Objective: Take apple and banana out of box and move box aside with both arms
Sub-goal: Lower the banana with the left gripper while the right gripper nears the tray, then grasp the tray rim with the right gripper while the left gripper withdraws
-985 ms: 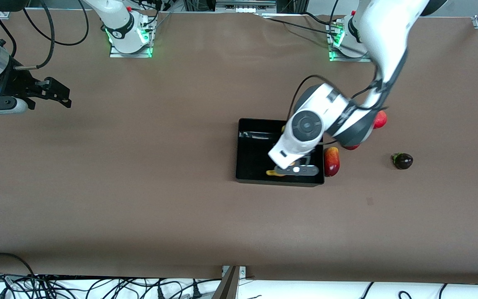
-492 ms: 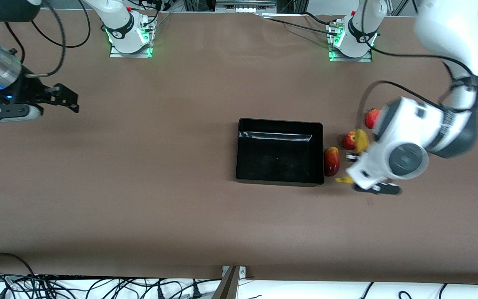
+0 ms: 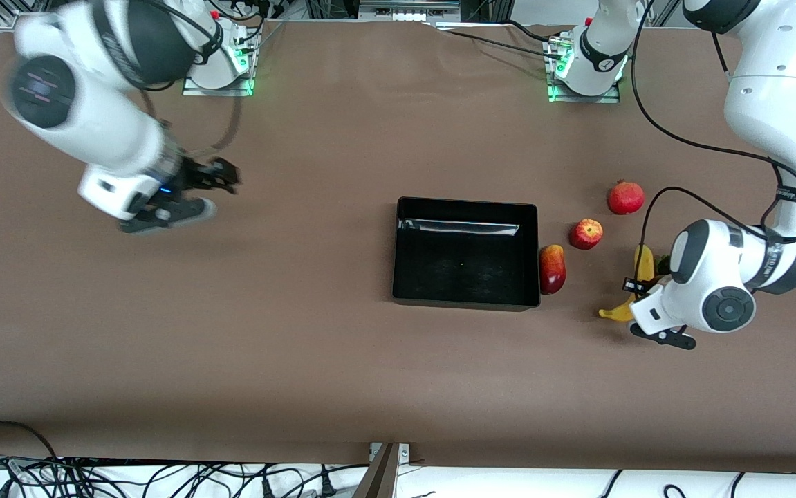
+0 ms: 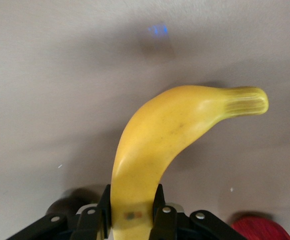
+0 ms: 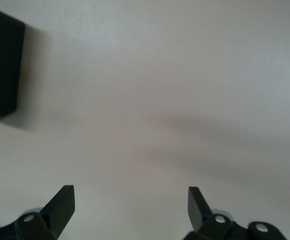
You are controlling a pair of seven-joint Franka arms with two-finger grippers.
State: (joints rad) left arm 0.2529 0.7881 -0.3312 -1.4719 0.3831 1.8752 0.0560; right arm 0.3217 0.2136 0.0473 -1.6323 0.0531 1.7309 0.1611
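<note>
Since a second ago the left arm has swung out of the box and away toward its own end of the table, carrying the banana with it, while the right arm has come in from the table's edge toward the middle.

The brown table [image 3: 342,360] carries everything. Of the two arms, the left arm [image 3: 778,104] bends down from its base to a wrist low over the table near the loose fruit; the right arm [image 3: 93,131] hangs over bare table, well apart from the box.

The box [image 3: 465,299], a black shallow tray, sits near the middle with nothing in it. An edge of it also shows in the right wrist view.

The left gripper [image 3: 636,290] is clamped on the banana [image 3: 641,266], which sticks out from between its fingers [image 4: 104,210]; the left wrist view shows the fingers pressed on the fruit's sides, with the stem end pointing away over the table. The right gripper [image 3: 221,176] holds nothing, its fingers [image 5: 62,202] spread wide.

The mango [image 3: 552,269] lies touching or just beside the box wall on the left arm's side. The pomegranate [image 3: 626,197] is farther from the front camera than the apple [image 3: 586,234], which lies between it and the mango. A dark purple fruit [image 3: 662,263] is mostly hidden by the left wrist
</note>
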